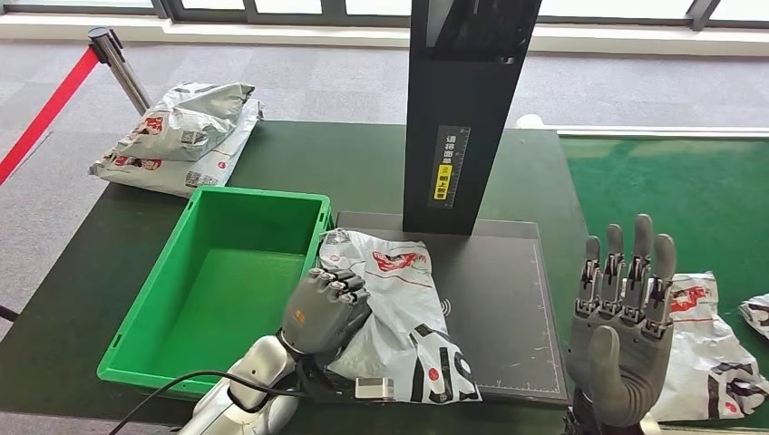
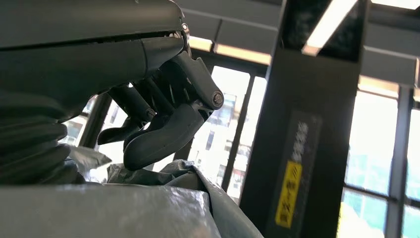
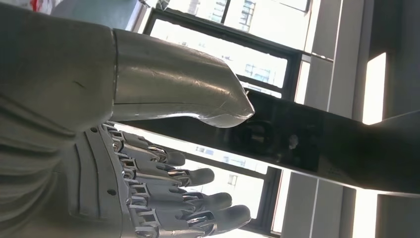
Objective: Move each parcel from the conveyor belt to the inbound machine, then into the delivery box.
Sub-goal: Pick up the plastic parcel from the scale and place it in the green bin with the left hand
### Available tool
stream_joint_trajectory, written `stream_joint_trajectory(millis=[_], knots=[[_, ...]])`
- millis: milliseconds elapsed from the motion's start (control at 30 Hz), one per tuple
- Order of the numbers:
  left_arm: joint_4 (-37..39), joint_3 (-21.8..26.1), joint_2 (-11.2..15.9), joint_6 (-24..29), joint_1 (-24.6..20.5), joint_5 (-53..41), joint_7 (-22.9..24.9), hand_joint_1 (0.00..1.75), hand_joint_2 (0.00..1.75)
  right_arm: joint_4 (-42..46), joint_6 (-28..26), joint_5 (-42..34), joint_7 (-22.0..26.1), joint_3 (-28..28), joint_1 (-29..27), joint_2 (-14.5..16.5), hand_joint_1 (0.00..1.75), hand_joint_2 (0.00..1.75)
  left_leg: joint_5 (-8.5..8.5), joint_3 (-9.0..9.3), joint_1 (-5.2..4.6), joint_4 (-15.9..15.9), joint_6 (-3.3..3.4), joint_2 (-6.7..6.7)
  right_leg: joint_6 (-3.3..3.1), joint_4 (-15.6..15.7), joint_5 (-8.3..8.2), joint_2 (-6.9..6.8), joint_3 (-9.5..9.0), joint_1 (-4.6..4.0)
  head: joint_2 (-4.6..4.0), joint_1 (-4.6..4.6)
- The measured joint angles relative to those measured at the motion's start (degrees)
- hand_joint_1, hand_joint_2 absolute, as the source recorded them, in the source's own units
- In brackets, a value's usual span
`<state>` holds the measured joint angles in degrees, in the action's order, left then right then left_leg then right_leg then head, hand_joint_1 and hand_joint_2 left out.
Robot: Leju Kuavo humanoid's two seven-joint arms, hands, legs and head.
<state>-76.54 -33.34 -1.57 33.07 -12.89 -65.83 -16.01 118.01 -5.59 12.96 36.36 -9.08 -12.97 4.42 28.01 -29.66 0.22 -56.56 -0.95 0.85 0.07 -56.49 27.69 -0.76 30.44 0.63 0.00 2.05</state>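
Observation:
A grey-white parcel (image 1: pixel 408 308) with red and black print lies on the dark plate of the inbound machine (image 1: pixel 499 299), its left edge next to the green delivery box (image 1: pixel 218 281). My left hand (image 1: pixel 325 308) grips that left edge with fingers curled over it. In the left wrist view the curled fingers (image 2: pixel 158 124) sit just over the crumpled parcel (image 2: pixel 148 208). My right hand (image 1: pixel 626 308) stands raised and open, fingers spread upward (image 3: pixel 148 163), holding nothing. Just right of it a second parcel (image 1: pixel 707 353) lies on the green conveyor belt (image 1: pixel 671 190).
The machine's black column (image 1: pixel 462 109) rises behind the plate. Two more parcels (image 1: pixel 181 136) lie stacked at the table's far left corner. Another parcel (image 1: pixel 757 313) shows at the right edge. A barrier post (image 1: pixel 113 54) with red tape stands beyond the table.

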Motion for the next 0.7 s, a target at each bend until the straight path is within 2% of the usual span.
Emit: stream_joint_trajectory(millis=[100,167,200,233,300,333,367,467,700], knots=[[-5.39,3.29,1.13,2.06,0.88,-1.88,0.59,1.75,1.75,-0.01,-0.81,-0.68,0.12,0.02,0.18,0.0,0.0,1.75,0.0,-0.02,0.0,0.0,0.0,-0.01,0.0,0.0,0.0,-0.01,0.01,0.0,0.0,0.01],[-8.13,5.02,1.97,0.73,1.11,-1.55,0.03,1.75,1.75,-0.14,-1.28,-1.22,0.41,0.03,0.54,0.0,0.0,1.75,-0.01,-0.02,0.0,0.0,0.0,-0.01,0.0,0.0,0.0,-0.01,0.0,0.0,0.0,0.01],[-8.92,5.47,2.33,-0.77,1.15,-0.69,-0.49,1.44,1.75,-0.28,-1.48,-1.44,0.53,0.03,0.82,0.0,0.0,1.75,-0.01,-0.02,0.0,0.0,0.0,-0.02,0.01,0.0,-0.01,-0.02,0.0,0.01,0.0,0.0],[-9.33,5.71,2.63,-2.68,1.17,0.49,-1.11,1.36,1.75,-0.45,-1.62,-1.61,0.61,0.03,1.15,0.0,0.0,1.75,-0.02,-0.02,0.0,0.0,0.0,-0.02,0.02,0.0,-0.01,-0.02,0.0,0.01,0.0,0.0],[-9.1,5.71,2.91,-6.06,1.13,2.96,-2.31,1.36,1.75,-0.86,-1.8,-1.81,0.63,0.03,1.85,0.0,0.0,1.75,-0.04,-0.03,0.0,-0.03,0.01,-0.02,0.03,0.0,-0.04,-0.01,0.02,0.02,0.0,0.0],[-8.55,5.54,2.94,-7.32,1.01,4.4,-3.12,1.66,1.75,-1.05,-1.82,-1.87,0.58,0.03,2.21,0.0,0.0,1.75,-0.04,-0.03,0.0,-0.05,0.02,-0.01,0.04,0.0,-0.06,-0.01,0.02,0.02,0.0,0.0],[-7.76,5.21,2.93,-8.1,0.81,5.8,-4.04,1.75,1.75,-1.24,-1.8,-1.89,0.46,0.03,2.59,0.0,0.0,1.75,-0.05,-0.04,0.0,-0.08,0.02,-0.01,0.04,0.0,-0.08,-0.01,0.03,0.02,0.0,0.0],[-4.69,3.42,2.7,-8.77,-0.15,8.28,-6.19,1.75,1.75,-1.73,-1.62,-1.81,-0.02,0.03,3.76,0.0,0.0,1.75,-0.06,-0.07,0.0,-0.13,0.04,-0.01,0.07,0.0,-0.11,-0.01,0.03,0.02,0.0,0.0],[-1.21,1.38,2.21,-8.68,-1.54,8.51,-6.77,1.75,1.75,-2.45,-1.6,-1.74,-0.19,0.03,4.71,0.0,0.0,1.75,-0.06,-0.13,0.0,-0.17,0.04,-0.02,0.09,0.0,-0.12,0.0,0.08,0.02,0.0,0.0]])
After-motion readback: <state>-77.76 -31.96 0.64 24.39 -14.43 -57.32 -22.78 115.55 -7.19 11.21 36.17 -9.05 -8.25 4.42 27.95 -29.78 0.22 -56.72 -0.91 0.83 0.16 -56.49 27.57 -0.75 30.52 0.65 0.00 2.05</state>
